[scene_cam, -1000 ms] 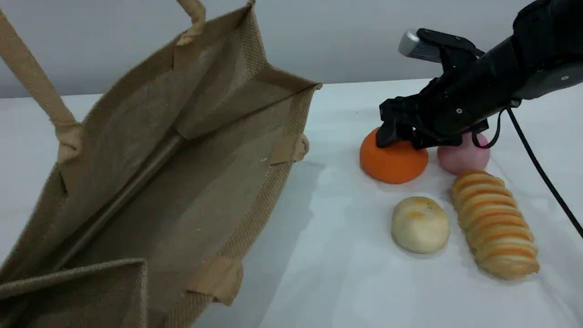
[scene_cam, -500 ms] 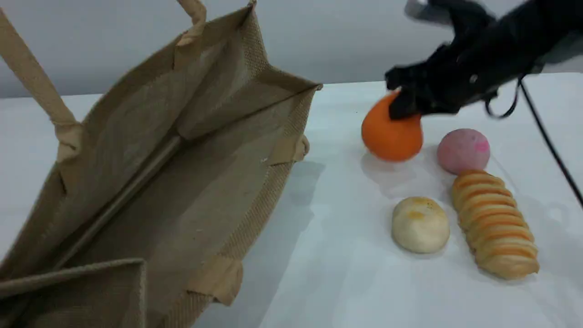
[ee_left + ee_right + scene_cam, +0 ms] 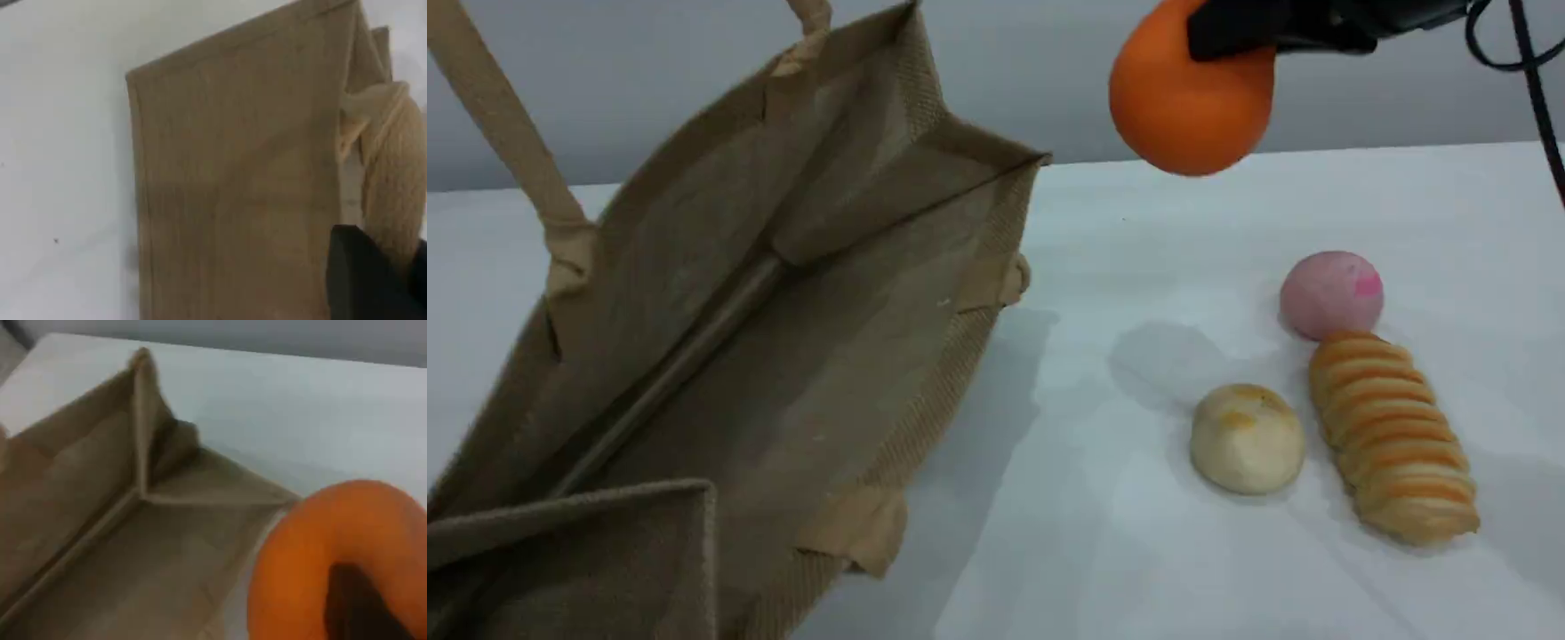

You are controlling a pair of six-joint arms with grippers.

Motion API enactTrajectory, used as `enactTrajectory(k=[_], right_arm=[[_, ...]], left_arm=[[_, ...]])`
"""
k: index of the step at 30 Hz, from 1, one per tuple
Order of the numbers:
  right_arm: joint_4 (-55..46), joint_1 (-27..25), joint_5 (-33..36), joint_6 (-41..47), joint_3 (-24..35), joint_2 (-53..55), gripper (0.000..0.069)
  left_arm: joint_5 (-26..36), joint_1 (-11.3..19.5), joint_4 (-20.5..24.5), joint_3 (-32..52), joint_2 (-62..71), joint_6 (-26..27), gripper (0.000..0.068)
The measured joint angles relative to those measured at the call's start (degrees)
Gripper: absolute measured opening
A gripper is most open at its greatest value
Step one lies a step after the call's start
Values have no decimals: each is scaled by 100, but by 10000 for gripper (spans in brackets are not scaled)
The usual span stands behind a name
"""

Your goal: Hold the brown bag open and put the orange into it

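Right gripper [image 3: 1232, 36] clamped on orange [image 3: 1183, 111], airborne at 1 o'clock, right of bag [image 3: 783, 338]. Left gripper [image 3: 373, 280] pinched on handle [image 3: 393, 180], mouth open. Pick done; left: carry over the mouth, drop.

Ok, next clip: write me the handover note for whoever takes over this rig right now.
Left claw: shut on the bag handle, holding the brown bag open.
Right claw: shut on the orange, which hangs in the air, right of the bag's mouth and not yet over it.
On the table, untouched: pink ball, striped roll, pale bun.
Done: bag opened, orange picked up.
Left: carry the orange over the opening, lower it in, release.
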Motion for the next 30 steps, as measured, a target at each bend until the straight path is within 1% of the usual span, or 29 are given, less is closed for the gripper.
enactTrajectory(k=[4, 9, 13, 18, 24, 27, 30], right_arm=[[-26, 0, 354, 124, 73, 11, 38], [-26, 5, 1036, 212, 73, 11, 38], [-26, 230, 1293, 269, 73, 11, 38], [48, 817, 1187, 292, 73, 12, 38], [424, 1760, 561, 201, 67, 47, 38], [422, 2072, 354, -57, 67, 82, 38], [426, 2144, 55, -78, 7, 158, 38]], left_arm=[[-7, 0, -82, -291, -5, 6, 81], [5, 0, -105, -304, 0, 6, 81], [5, 0, -105, -304, 0, 6, 81], [21, 0, -100, -304, 0, -9, 81], [116, 0, -100, -304, 0, -136, 81], [116, 0, -100, -304, 23, -136, 81], [116, 0, -111, -304, 56, -136, 81]])
